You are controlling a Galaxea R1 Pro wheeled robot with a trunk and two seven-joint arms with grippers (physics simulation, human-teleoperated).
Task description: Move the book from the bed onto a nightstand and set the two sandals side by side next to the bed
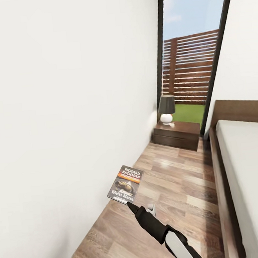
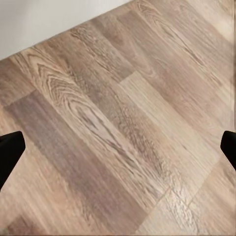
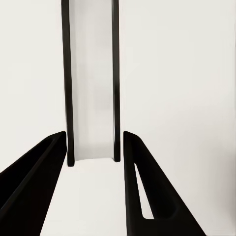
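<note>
The book (image 1: pixel 125 184) is hanging above the wood floor (image 1: pixel 178 187), gripped at its lower edge by the right gripper (image 1: pixel 130 205), whose fingers (image 3: pixel 142 191) are clamping a thin edge-on slab. At one o'clock, well apart, the nightstand (image 1: pixel 177 135) is carrying a lamp (image 1: pixel 166 109); the bed (image 1: pixel 246 161) is lying at three o'clock. The left gripper (image 2: pixel 118 147) is hanging spread wide over planks.

open floor strip (image 1: pixel 169 180) between wall (image 1: pixel 64 111) and bed (image 1: pixel 243 165), nightstand (image 1: pixel 176 134) at end

The book (image 1: pixel 125 184) was held up left of the bed (image 1: pixel 247 165); ahead, the nightstand (image 1: pixel 177 135) was set between wall and bed, a lamp (image 1: pixel 166 109) on it.
</note>
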